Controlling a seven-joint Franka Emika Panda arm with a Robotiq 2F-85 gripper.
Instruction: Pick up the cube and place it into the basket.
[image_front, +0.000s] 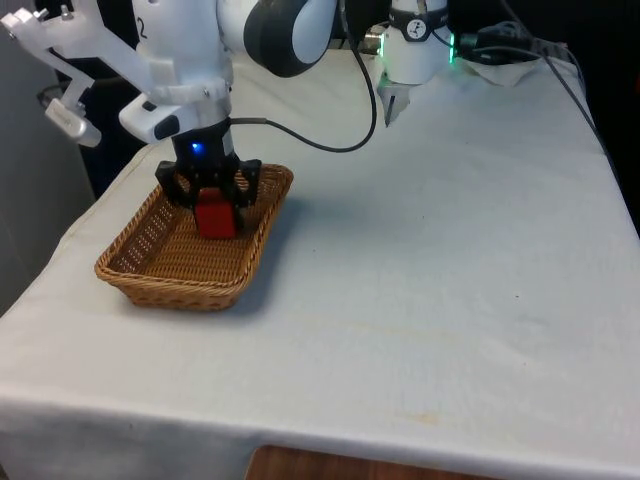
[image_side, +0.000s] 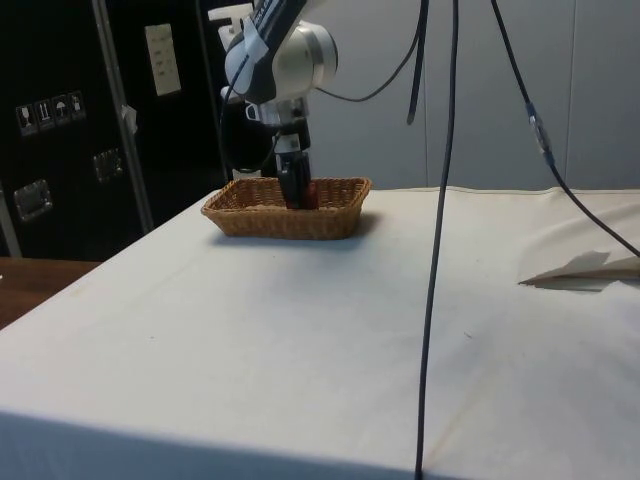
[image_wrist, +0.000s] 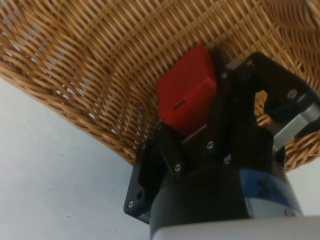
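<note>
A red cube (image_front: 214, 217) sits low inside the woven wicker basket (image_front: 150, 275), which stands near the table's edge on the front view's left. My black gripper (image_front: 212, 200) reaches down into the basket, and its fingers are shut on the cube's upper part. In the wrist view the cube (image_wrist: 187, 92) is clamped between the two fingers of the gripper (image_wrist: 195, 100), close over the basket's woven floor (image_wrist: 75, 60). From the side, the gripper (image_side: 296, 195) stands inside the basket (image_side: 290, 222), with a sliver of the red cube (image_side: 311, 193) beside it.
A black cable (image_front: 330, 140) hangs from the arm above the cloth. More cables (image_side: 440, 250) hang in front of the side camera. A crumpled pale sheet (image_side: 590, 270) lies at the side view's right. The table edge runs just beyond the basket on the front view's left.
</note>
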